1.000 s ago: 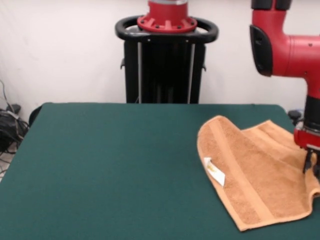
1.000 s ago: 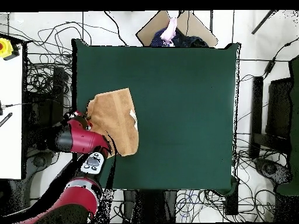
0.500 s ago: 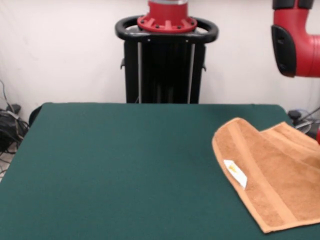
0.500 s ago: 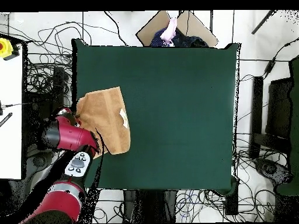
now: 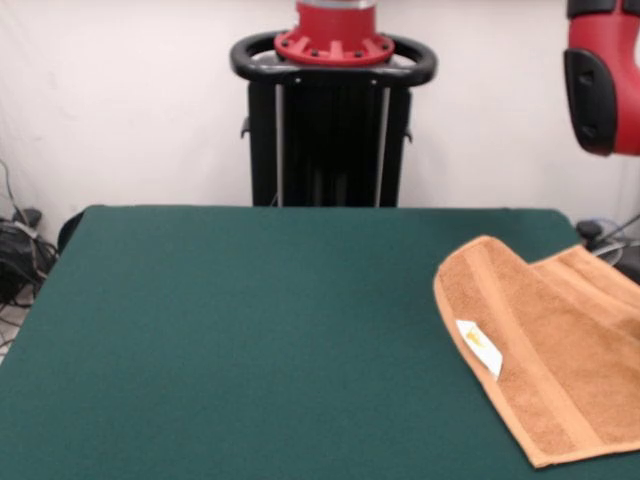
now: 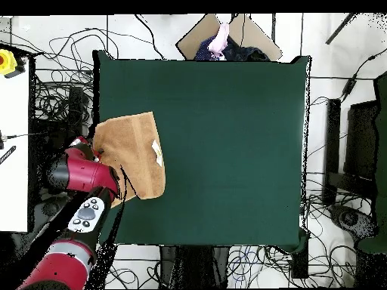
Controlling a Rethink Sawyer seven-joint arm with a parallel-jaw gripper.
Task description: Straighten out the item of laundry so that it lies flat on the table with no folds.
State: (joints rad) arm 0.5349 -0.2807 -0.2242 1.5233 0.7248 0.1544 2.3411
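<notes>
The item of laundry (image 5: 560, 350) is a tan-orange towel lying at the right side of the dark green table (image 5: 250, 330), running out of the front view at the right. One part is folded over, with a woven band and a small white tag (image 5: 480, 347) on top. In the overhead view the towel (image 6: 136, 147) lies at the table's (image 6: 227, 151) left edge, with the tag (image 6: 157, 149) on its right side. The red arm (image 6: 79, 172) hangs over the towel's lower left corner and partly hides the gripper beneath it. The front view shows only a red arm link (image 5: 605, 75) at the top right.
The black pedestal (image 5: 333, 120) stands behind the table's far edge. Cables (image 6: 57, 98) lie on the floor all round the table. A white bench with a yellow box (image 6: 9, 62) stands beyond the table's left side in the overhead view.
The arm has moved outward past the table's edge, and the towel slid with it toward that edge. The gripper has left the front view.
</notes>
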